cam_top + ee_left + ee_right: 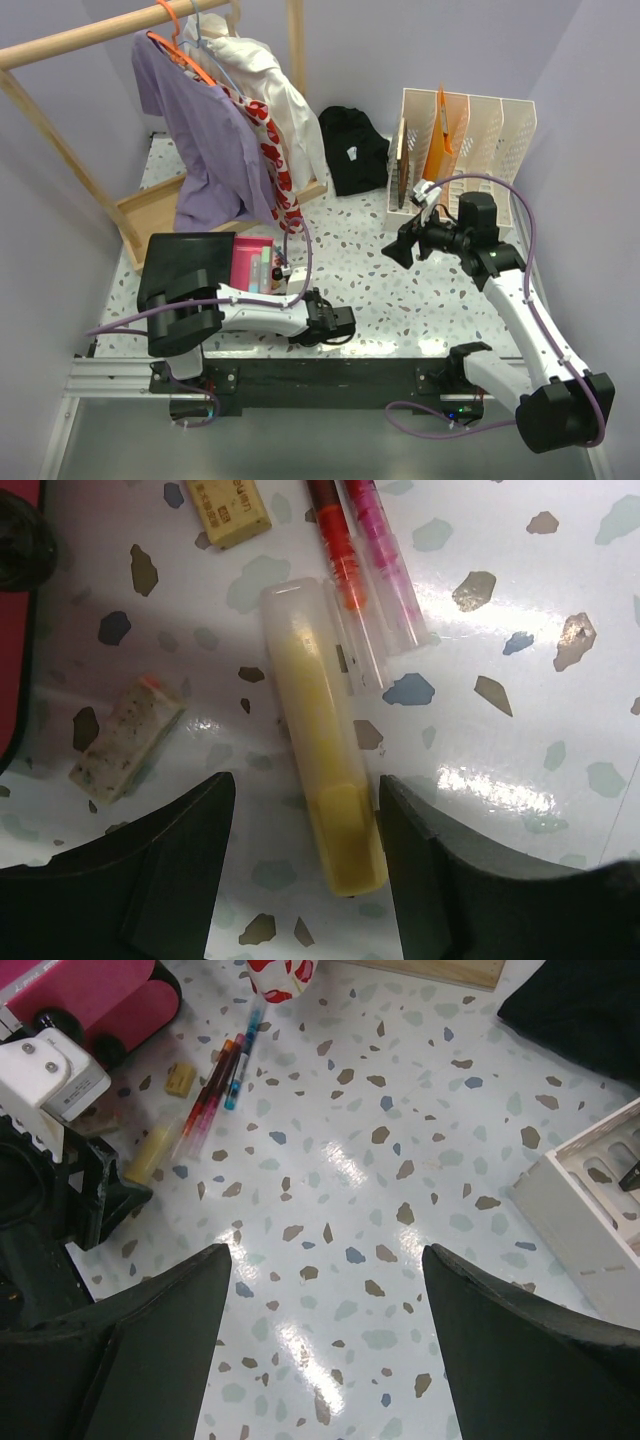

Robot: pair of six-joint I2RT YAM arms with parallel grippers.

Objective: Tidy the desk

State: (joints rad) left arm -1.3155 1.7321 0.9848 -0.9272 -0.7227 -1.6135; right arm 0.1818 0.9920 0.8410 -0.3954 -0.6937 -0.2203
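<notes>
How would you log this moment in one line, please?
left gripper: open, straddling yellow highlighter | right gripper: open, empty, above desk | highlighter: lying on desk, not gripped

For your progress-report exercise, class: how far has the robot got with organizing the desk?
Done: nothing plainly tidied; an orange folder stands in the rack. In hand: the open left end effector straddles the yellow highlighter, not yet gripping. Left: pens and two erasers lie loose on the desk; the right end effector hangs open, empty.
</notes>
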